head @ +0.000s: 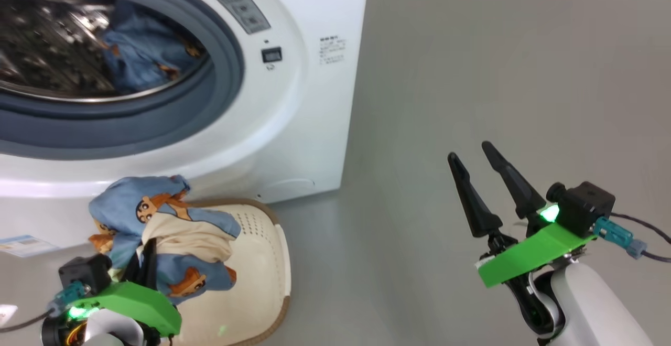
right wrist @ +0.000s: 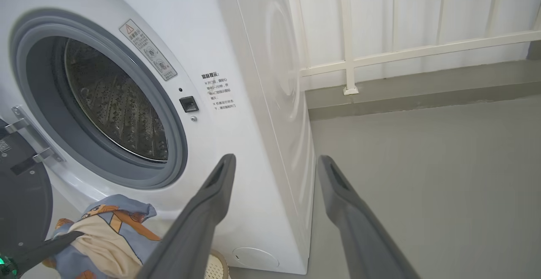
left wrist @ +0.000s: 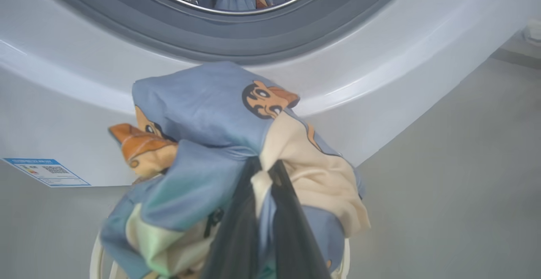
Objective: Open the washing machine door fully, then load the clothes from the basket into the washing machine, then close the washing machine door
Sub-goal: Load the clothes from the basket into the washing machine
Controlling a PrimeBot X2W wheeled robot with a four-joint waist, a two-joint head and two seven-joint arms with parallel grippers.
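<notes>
Head view looks down on a smooth grey floor (head: 472, 63) where the white washing machine (head: 299, 105) stands with the cream basket (head: 264, 262) just before it. The left claw (head: 148, 254) is clamped on a bundle of clothes (head: 157, 215) held above the basket, and another blue printed piece (head: 141, 57) lies in the steel drum (head: 47, 47). The right claw (head: 470, 153) hangs wide and empty over bare floor, well apart, and the right wrist view shows the washing machine door (right wrist: 21, 203) standing open at the left and a white railed wall (right wrist: 422, 12) behind.
</notes>
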